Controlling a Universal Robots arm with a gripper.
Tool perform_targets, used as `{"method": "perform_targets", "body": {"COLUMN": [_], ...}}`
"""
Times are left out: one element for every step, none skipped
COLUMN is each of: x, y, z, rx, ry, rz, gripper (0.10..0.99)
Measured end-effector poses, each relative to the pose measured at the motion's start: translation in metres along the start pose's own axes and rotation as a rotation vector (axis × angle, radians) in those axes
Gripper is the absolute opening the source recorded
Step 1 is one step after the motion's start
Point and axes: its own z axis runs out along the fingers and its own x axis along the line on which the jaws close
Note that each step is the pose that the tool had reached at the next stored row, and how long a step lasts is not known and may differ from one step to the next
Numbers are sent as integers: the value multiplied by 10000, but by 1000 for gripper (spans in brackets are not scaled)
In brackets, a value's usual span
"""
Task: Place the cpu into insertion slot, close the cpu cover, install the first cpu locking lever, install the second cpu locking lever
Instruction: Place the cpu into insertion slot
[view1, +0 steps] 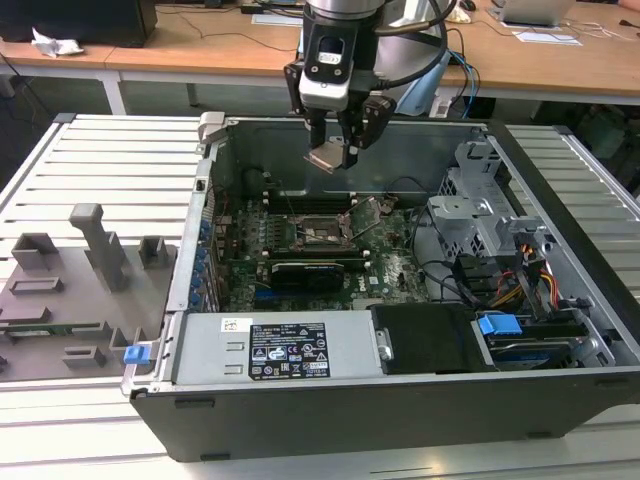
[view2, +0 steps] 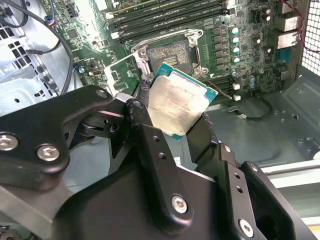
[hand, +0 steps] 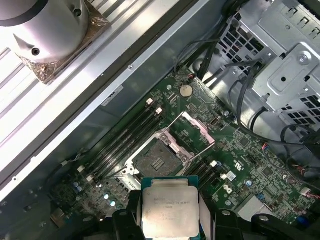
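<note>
Silvery-grey square cpu (view2: 180, 102) sits pinched in the black gripper (view1: 335, 150) above the dark-centred square insertion slot (hand: 157, 160) (first wrist view shows the silvery cpu cover (hand: 201, 129) flipped open).

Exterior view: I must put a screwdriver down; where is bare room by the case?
Bare table slats lie beyond the grey fixture, at the exterior view's left of the case, and at its right. Inside is crowded: board, cables, drive cage.

Silvery square cpu (hand: 170, 212), tilted, held above empty insertion slot (hand: 157, 159); cpu cover (hand: 196, 131) standing open
</note>
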Motion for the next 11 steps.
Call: {"method": "perform_targets", "body": {"x": [0, 0, 0, 0, 0, 0, 0, 0, 0, 0, 0], "y": [0, 0, 0, 0, 0, 0, -1, -1, -1, -1, -1], "z": [1, 2, 2, 4, 5, 5, 7, 7, 9, 9, 11], "rx": [0, -1, -2, -3, -4, -4, -5, -6, -6, -7, -8], "ry": [-3, -7, -11, -14, -19, -23, -27, -30, -35, -38, -43], "rz": [42, 84, 131, 171, 227, 267, 325, 361, 413, 456, 515], "gripper": [541, 541, 541, 541, 541, 541, 541, 541, 541, 541, 541]}}
